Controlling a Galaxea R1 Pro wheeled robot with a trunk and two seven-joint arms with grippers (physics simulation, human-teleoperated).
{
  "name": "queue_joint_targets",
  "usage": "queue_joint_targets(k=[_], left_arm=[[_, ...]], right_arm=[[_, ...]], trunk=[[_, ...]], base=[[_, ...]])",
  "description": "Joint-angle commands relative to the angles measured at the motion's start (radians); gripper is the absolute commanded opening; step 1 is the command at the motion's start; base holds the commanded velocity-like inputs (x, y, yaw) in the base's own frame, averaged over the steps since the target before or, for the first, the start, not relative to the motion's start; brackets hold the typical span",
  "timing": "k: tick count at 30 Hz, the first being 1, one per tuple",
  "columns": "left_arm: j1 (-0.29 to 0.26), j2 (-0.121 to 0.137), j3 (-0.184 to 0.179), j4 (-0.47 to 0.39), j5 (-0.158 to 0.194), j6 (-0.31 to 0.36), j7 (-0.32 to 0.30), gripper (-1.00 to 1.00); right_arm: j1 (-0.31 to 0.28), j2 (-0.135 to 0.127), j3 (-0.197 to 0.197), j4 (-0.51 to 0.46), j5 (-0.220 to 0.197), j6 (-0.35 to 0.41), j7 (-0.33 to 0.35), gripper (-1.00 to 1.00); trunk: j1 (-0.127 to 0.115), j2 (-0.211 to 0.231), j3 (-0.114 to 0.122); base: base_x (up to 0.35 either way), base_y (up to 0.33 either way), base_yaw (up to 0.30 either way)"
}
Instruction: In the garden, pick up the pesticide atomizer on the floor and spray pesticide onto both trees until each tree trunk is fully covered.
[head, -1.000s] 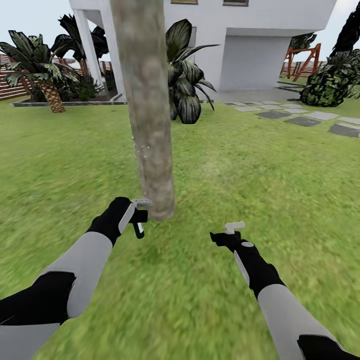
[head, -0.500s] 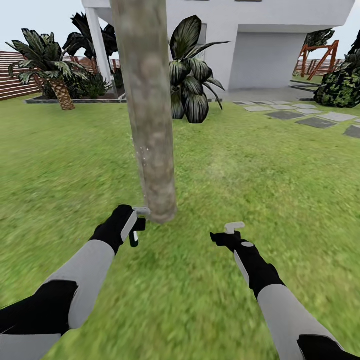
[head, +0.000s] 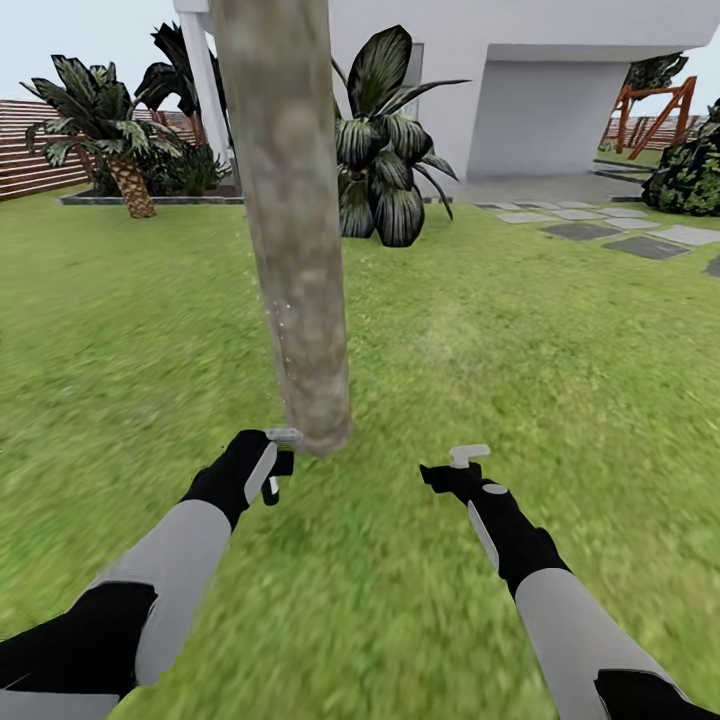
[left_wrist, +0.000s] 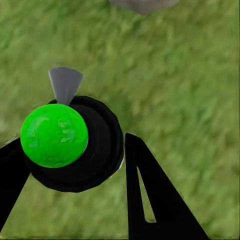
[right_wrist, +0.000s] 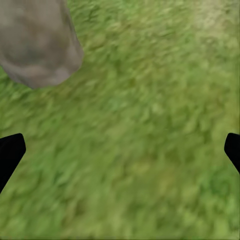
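Note:
A thick mottled beige-grey tree trunk (head: 295, 230) rises from the lawn straight ahead, its foot just beyond my left hand. My left gripper (head: 274, 462) is shut on the pesticide atomizer (head: 272, 482), a small black sprayer with a white patch, and its grey nozzle points toward the trunk's foot, short of it. The left wrist view looks down on the atomizer (left_wrist: 87, 145), its green round cap (left_wrist: 54, 135) between the black fingers (left_wrist: 150, 200). Tiny white specks dot the trunk's left edge. To the right, my right gripper (head: 455, 466) hangs open and empty over grass, with the trunk's foot (right_wrist: 37, 45) in the right wrist view.
Green lawn (head: 520, 340) spreads all around. Behind the trunk stand a broad-leaved dark plant (head: 385, 150), a short palm (head: 115, 150) by a brown slat fence (head: 25, 150), and the white house (head: 520, 80). Grey stepping stones (head: 610, 225) lie at the far right.
The view has swung a little, sliding the background rightward. My left gripper with the atomizer has sunk slightly, nearer the trunk's foot. The right arm holds still.

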Motion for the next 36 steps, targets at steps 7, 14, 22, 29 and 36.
queue_joint_targets(k=[7, 14, 22, 29, 36], left_arm=[[0.097, -0.005, 0.0, -0.015, 0.016, -0.018, 0.006, -1.0], [0.137, -0.013, 0.0, -0.015, 0.009, -0.158, 0.005, -1.0], [0.141, -0.015, 0.0, -0.017, 0.01, -0.166, 0.006, -1.0], [0.141, -0.015, 0.0, -0.017, 0.015, -0.166, 0.006, -1.0], [0.141, -0.015, 0.0, -0.017, 0.016, -0.166, 0.006, -1.0]], right_arm=[[0.0, 0.002, -0.004, 0.0, 0.01, 0.006, 0.008, 1.0], [0.0, 0.004, -0.003, 0.0, 0.009, 0.005, 0.008, 1.0], [0.0, 0.007, -0.003, 0.003, 0.01, 0.006, 0.008, 1.0], [0.0, 0.007, -0.003, 0.003, 0.01, 0.006, 0.008, 1.0], [0.0, 0.007, -0.003, 0.004, 0.01, 0.006, 0.008, 1.0]], trunk=[[0.0, 0.0, -0.001], [0.0, 0.0, -0.003], [0.0, 0.0, -0.009], [0.0, 0.0, -0.01], [0.0, 0.0, -0.017]], base=[[0.005, -0.004, 0.003], [0.172, -0.105, 0.039], [0.189, -0.213, 0.134], [0.02, -0.274, 0.013], [0.11, -0.276, 0.175]])
